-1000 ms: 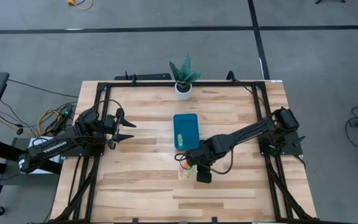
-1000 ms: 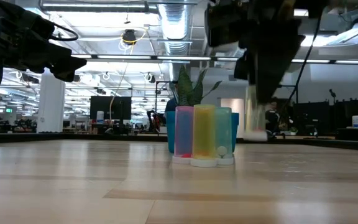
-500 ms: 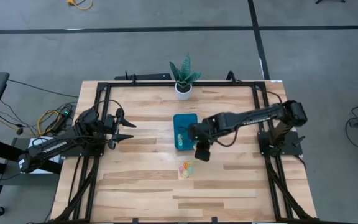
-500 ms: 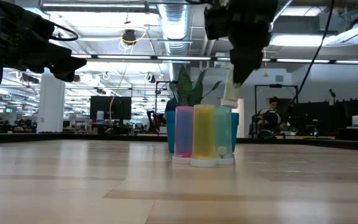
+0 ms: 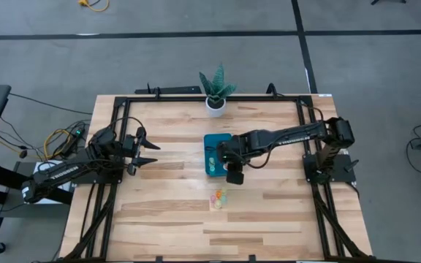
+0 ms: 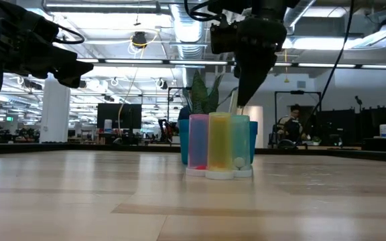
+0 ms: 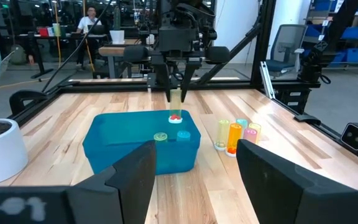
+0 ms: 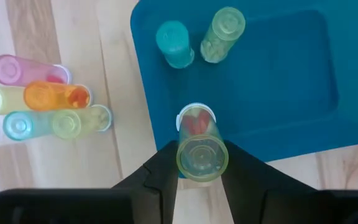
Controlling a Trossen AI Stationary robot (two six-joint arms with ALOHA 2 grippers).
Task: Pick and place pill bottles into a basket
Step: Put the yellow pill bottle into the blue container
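held: right gripper (image 8: pixel 199 163) is clamped on an upright yellow-green translucent plastic pill bottle (image 8: pixel 199 144)
drop spot: teal-blue shallow plastic basket (image 8: pixel 291 74) sits right underneath, near edge

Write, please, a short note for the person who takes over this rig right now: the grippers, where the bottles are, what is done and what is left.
Right gripper: shut on a yellow-green bottle, held over the near edge of the teal basket, not yet released.
Left gripper: open, waiting at the table's left side, holding nothing.
Done: two bottles stand in the basket, a teal bottle and a green bottle.
Left: set the held bottle down in the basket, then move the cluster of bottles standing on the table beside the basket; the right wrist view shows about five.
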